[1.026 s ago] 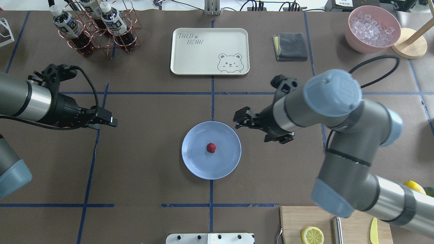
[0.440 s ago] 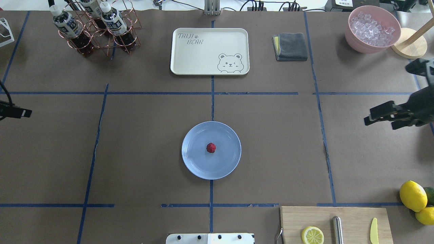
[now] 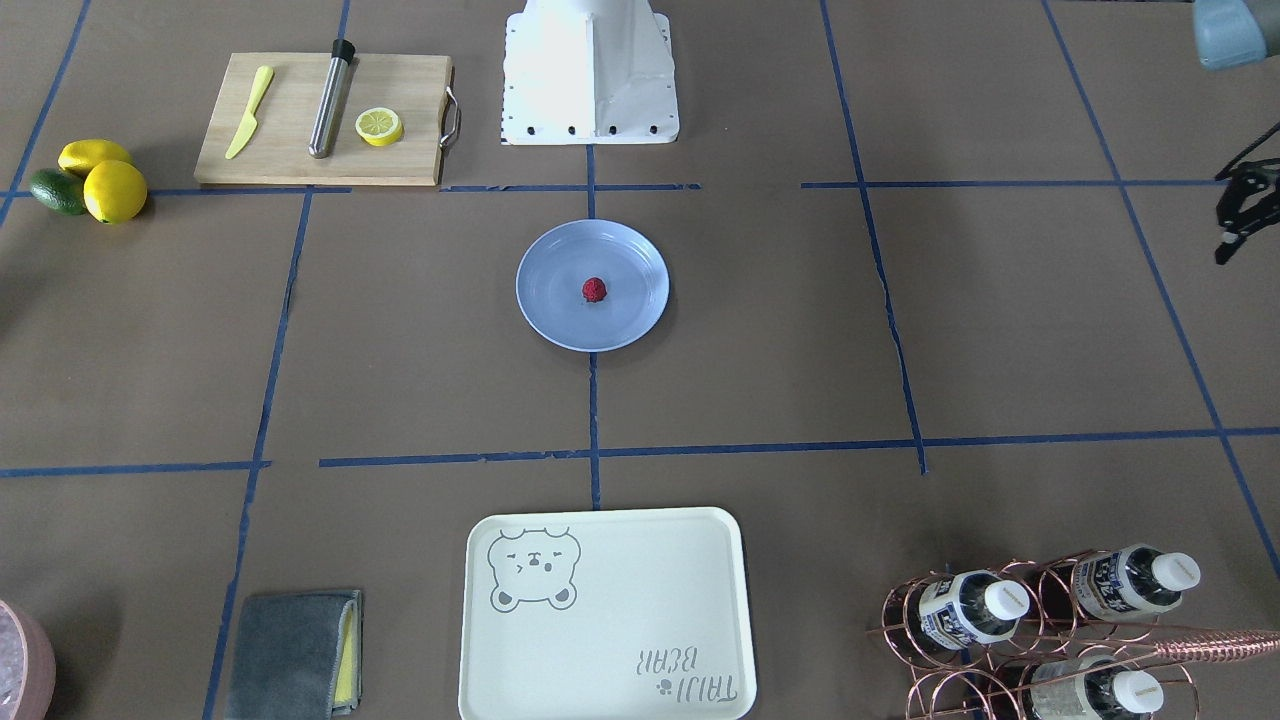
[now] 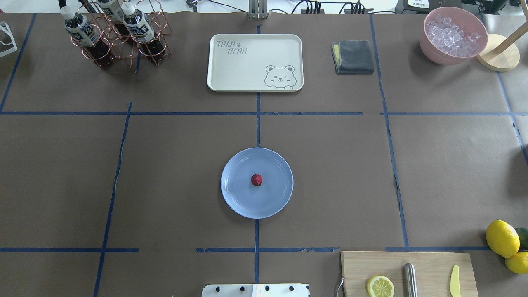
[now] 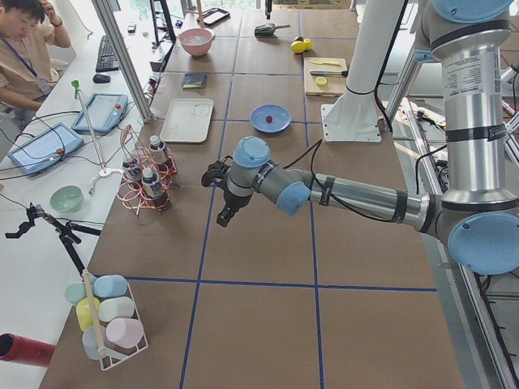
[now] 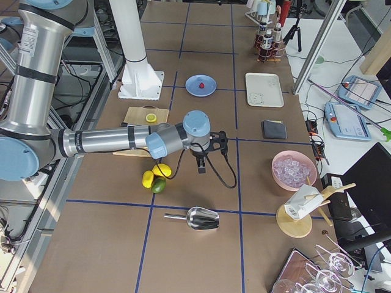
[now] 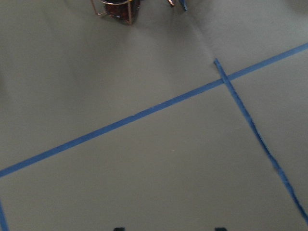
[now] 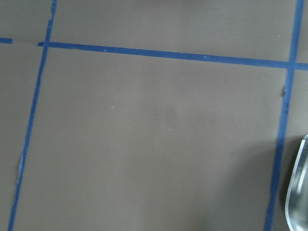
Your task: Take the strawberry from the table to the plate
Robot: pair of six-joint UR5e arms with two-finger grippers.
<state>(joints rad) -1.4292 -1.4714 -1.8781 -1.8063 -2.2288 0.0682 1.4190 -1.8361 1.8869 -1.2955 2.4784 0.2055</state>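
Observation:
The small dark-red strawberry [image 4: 256,180] [image 3: 595,289] lies near the middle of the light-blue plate [image 4: 235,200] [image 3: 545,312] on the brown taped table [image 4: 173,165]. Neither arm appears in the overhead view. My left gripper [image 3: 1230,238] [image 5: 225,216] hangs far off to the plate's side, near the bottle rack. In the left wrist view its two fingertips [image 7: 119,229] stand wide apart, so it is open with nothing in it. My right gripper [image 6: 200,166] hovers over bare table beyond the lemons, and it is open with nothing in it.
A cream bear tray [image 4: 255,62], a bottle rack [image 4: 115,37], a grey cloth [image 4: 352,57] and a pink bowl of ice [image 4: 453,35] line the far side. A cutting board [image 4: 429,268] with a lemon half and whole lemons [image 4: 502,238] sit near right. A metal scoop [image 6: 195,218] lies beyond.
Both arms have pulled back out of the overhead view, the left one to the left and the right one to the right. The strawberry stays on the plate.

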